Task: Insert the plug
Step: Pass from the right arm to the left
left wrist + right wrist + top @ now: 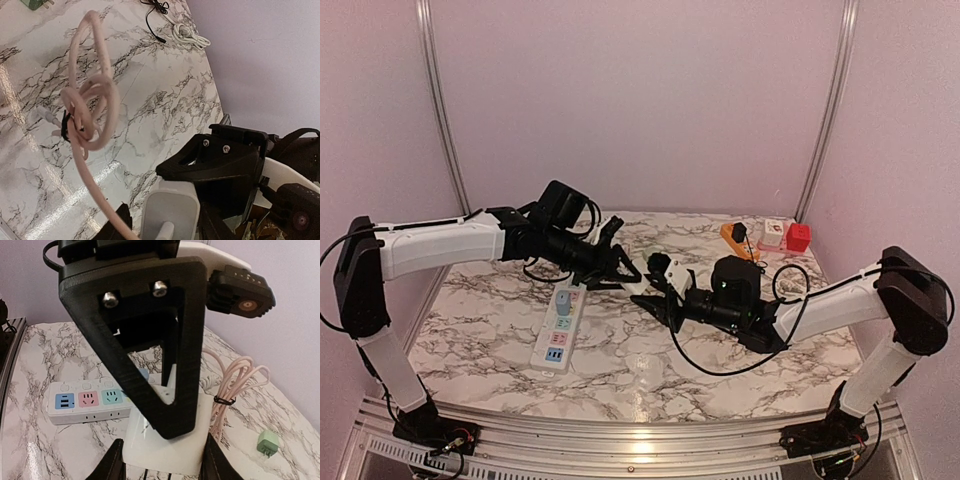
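Note:
A white plug adapter with a coiled pink cable is held above the marble table between both arms. My right gripper is shut on it, one finger on each side. My left gripper straddles the same adapter. One finger lies against it, and the other stands apart with table showing in the gap. In the top view the two grippers meet at centre, left and right. The white power strip lies below and left of them. It also shows in the right wrist view.
A blue-grey plug sits near the strip's middle. A green adapter lies on the table beyond the cable. An orange tool, a white box and a red box stand at the back right. A white cable bundle lies near the edge.

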Controlling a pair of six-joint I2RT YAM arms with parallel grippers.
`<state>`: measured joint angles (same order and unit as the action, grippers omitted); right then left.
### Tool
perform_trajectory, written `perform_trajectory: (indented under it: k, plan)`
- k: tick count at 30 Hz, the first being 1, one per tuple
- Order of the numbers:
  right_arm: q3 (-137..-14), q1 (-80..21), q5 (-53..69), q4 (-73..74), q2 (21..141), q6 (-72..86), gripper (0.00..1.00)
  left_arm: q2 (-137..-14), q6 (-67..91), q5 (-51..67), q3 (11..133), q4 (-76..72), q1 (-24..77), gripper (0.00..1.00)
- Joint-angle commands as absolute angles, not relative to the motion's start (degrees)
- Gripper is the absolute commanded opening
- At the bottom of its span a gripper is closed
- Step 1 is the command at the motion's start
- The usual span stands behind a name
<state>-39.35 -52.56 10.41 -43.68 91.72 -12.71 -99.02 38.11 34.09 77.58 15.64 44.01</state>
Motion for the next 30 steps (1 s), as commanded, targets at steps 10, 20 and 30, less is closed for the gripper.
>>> perform_trajectory:
  k: [10,20,30]
  plan:
    - [-39.3,-53.1,11.1,-46.8,90.9,-13.3,0.16,-99.3,37.4,35.5,78.5,13.4,44.4,0.14]
    - [-40.4,-53.2,5.4,-44.4,91.4,-12.6,0.59,-98.2,35.8,31.4,78.8,15.2,44.3,0.0]
    - [-38.2,-53.1,-2.1,-40.2,88.0,-10.6,0.83,-97.3,29.9,20.3,82.4,25.0,40.7,0.0]
